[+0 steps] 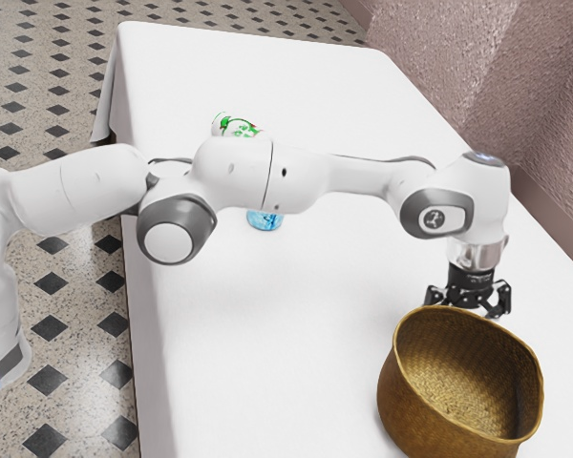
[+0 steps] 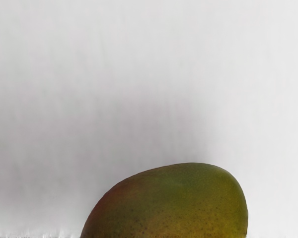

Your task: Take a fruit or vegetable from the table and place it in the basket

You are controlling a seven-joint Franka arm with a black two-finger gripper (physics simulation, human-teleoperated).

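Just behind the basket's far rim in the exterior view is my gripper (image 1: 469,303), low over the table, its two fingers spread wide apart and open. The basket's rim hides part of the space under it. A mango (image 2: 171,206), green with a reddish side and a yellowish lower part, lies at the wrist view's lower edge, close under my hand. The woven brown basket (image 1: 397,386) stands upright, nearer the exterior camera than the gripper, and its visible inside holds nothing.
A white-clothed table (image 1: 267,353) runs beneath everything. Behind the arm lies a white item with green and red print (image 1: 237,126); a blue-patterned item (image 1: 265,221) shows below the arm's middle. A pinkish rough wall (image 1: 501,72) borders the table's far side.
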